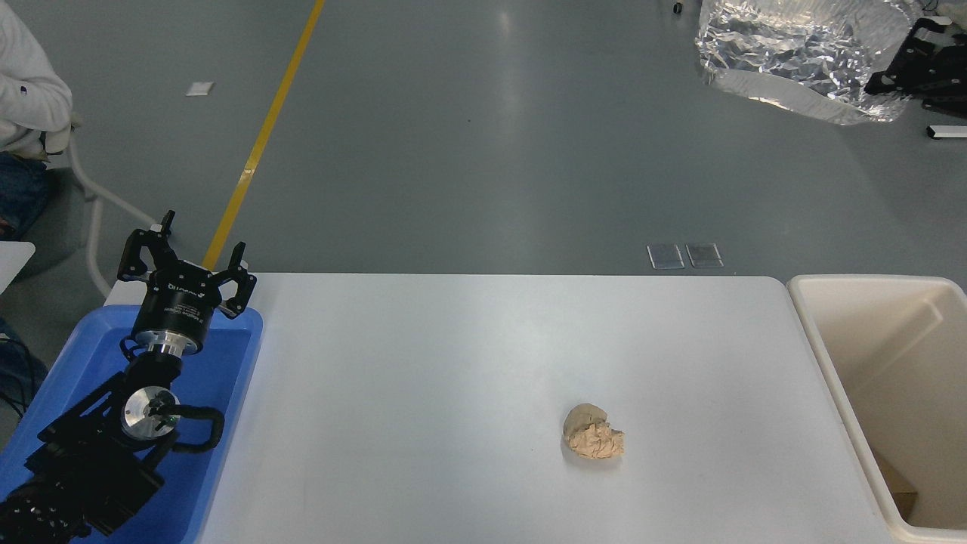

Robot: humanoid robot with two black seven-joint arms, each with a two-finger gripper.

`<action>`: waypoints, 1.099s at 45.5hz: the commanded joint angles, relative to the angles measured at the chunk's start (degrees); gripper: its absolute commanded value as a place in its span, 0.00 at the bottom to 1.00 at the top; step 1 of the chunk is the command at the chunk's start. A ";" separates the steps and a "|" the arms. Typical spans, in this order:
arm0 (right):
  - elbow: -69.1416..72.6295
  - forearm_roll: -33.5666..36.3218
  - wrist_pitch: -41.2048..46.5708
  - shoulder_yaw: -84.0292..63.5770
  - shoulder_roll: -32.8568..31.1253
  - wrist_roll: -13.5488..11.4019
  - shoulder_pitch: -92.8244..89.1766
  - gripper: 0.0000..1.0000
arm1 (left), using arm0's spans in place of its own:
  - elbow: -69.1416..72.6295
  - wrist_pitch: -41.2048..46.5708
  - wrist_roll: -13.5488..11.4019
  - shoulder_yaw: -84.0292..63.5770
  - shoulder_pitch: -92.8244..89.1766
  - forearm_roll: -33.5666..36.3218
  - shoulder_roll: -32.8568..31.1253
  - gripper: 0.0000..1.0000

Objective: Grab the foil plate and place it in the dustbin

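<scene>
Fingers point(895, 72) of your right gripper point(888, 75) are clamped on the right end of the one foil plate point(793, 53), crinkled, shiny and rectangular, held high at the top right, far beyond the tabletop point(491, 363). Your left gripper point(185, 276) sits spread open over one blue tray point(227, 355). One crumpled tan paper ball point(593, 438) lies on the tabletop; one cream dustbin point(823, 355) stands at its right.

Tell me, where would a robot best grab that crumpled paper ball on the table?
Probably from straight above, fingers closing across the middle of the paper ball. It sits alone on the table, so every side is free, and its lumpy, roundish shape offers no rim or handle.
</scene>
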 commanded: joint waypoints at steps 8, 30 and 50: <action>-24.27 15.61 -5.34 3.01 -0.06 -0.30 -30.96 0.00 | -0.03 -0.02 0.00 -0.04 0.00 0.01 -0.01 0.99; -24.45 16.32 -28.63 27.62 3.98 -0.65 -61.73 0.00 | -0.03 -0.02 0.00 -0.04 0.00 0.01 -0.01 0.99; -24.45 16.40 -34.79 37.20 9.61 -0.56 -72.10 0.00 | 0.05 -0.02 0.00 -0.04 0.00 0.01 -0.01 0.99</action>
